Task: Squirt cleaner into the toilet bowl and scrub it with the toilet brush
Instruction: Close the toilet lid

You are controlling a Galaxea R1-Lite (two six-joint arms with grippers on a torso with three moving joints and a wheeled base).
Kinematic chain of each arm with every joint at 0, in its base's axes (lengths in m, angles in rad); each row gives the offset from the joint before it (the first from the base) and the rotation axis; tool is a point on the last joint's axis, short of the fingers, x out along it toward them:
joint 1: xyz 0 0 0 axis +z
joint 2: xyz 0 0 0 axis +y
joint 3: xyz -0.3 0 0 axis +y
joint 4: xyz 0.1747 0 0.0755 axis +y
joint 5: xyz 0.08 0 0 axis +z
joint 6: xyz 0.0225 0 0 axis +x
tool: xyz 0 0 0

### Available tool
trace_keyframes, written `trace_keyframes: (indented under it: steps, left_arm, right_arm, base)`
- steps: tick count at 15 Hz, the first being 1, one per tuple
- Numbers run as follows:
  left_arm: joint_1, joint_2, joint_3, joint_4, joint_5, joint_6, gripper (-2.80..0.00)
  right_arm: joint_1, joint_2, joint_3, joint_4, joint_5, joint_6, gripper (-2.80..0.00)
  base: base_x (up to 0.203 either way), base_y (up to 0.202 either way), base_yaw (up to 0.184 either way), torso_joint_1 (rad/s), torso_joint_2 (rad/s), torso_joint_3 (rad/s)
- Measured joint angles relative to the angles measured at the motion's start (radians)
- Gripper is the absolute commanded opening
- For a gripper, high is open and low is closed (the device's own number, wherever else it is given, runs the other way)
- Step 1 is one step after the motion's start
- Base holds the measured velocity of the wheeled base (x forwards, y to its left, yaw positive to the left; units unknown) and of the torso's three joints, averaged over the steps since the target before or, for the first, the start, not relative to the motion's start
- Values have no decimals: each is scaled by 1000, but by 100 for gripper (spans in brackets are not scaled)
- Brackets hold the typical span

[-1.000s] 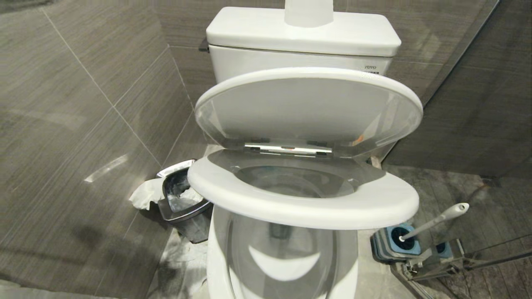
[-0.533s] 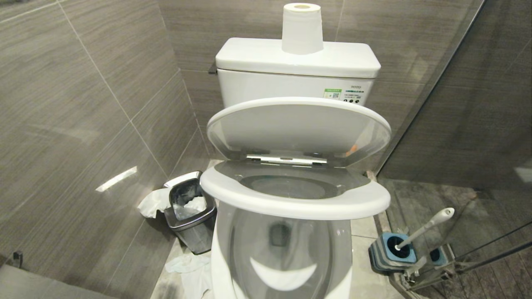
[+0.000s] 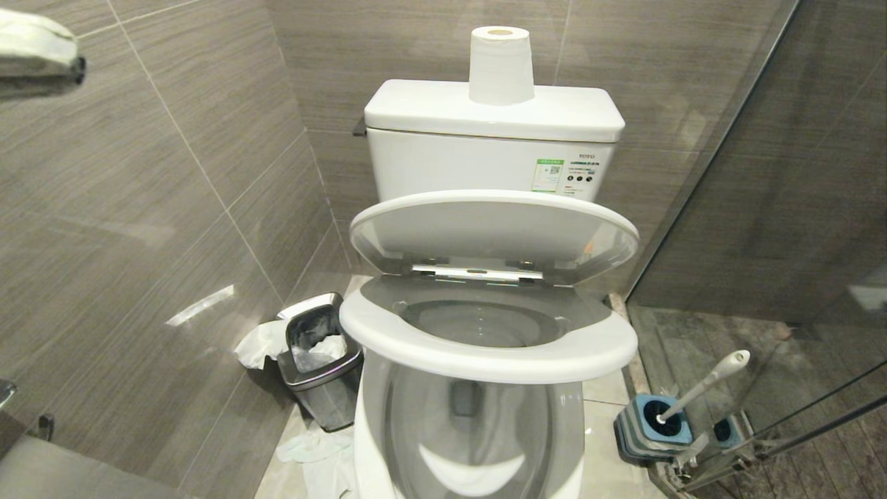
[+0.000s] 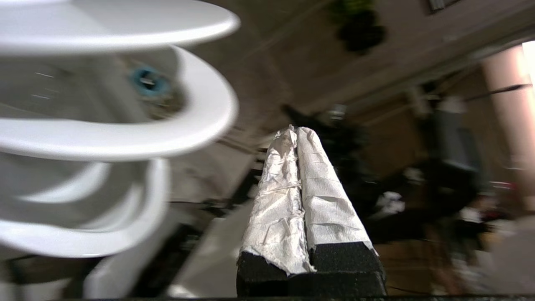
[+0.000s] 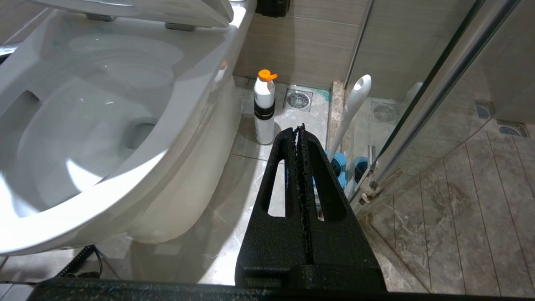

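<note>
The toilet bowl stands open, its lid raised and its seat half lifted over it. A faint turquoise tint of cleaner shows on the bowl's back wall. The toilet brush leans in its blue holder on the floor right of the toilet, its bristle head hidden. My left gripper, fingers wrapped in white paper, is shut on nothing beside the seat's edge and apart from it. My right gripper is shut and empty, hanging low over the floor tiles near the brush handle.
A white bottle with an orange cap stands on the floor between toilet and brush. A steel-rimmed bin with tissue sits left of the toilet, more tissue on the floor. A paper roll tops the tank. A glass partition closes the right side.
The head camera has risen and tilted up, so the toilet looks smaller and the tank and paper roll show in full. Toilet and brush keep their places, but the seat and lid are sinking.
</note>
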Motion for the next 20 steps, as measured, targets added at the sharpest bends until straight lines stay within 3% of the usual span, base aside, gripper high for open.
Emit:
trace_keyframes:
  steps: [3, 4, 9, 13, 16, 18, 20]
  left_arm:
    - [-101, 60, 2, -99, 307, 200, -280]
    - [-130, 99, 2, -169, 399, 237, -280]
    - [-250, 323, -7, -564, 737, 251, -280]
    - [-306, 414, 7, -610, 856, 261, -280]
    - [-318, 436, 20, -588, 886, 318, -280]
    - [-319, 439, 21, -515, 881, 347, -280]
    - [-320, 440, 18, -442, 829, 369, -280]
  right_arm:
    - [0, 0, 0, 0, 0, 0, -280]
    - [0, 0, 0, 0, 0, 0, -280]
    - [0, 0, 0, 0, 0, -1, -280]
    - [0, 0, 0, 0, 0, -1, -280]
    - [0, 0, 0, 0, 1, 0, -280]
    - [0, 0, 0, 0, 0, 0, -280]
    - [0, 0, 0, 0, 0, 0, -280]
  base:
    - [0, 0, 0, 0, 0, 0]
    - [0, 0, 0, 0, 0, 0]
    - [0, 0, 0, 0, 0, 0]
    - [0, 0, 0, 0, 0, 0]
    - [0, 0, 0, 0, 0, 0]
    - [0, 0, 0, 0, 0, 0]
    - [0, 0, 0, 0, 0, 0]
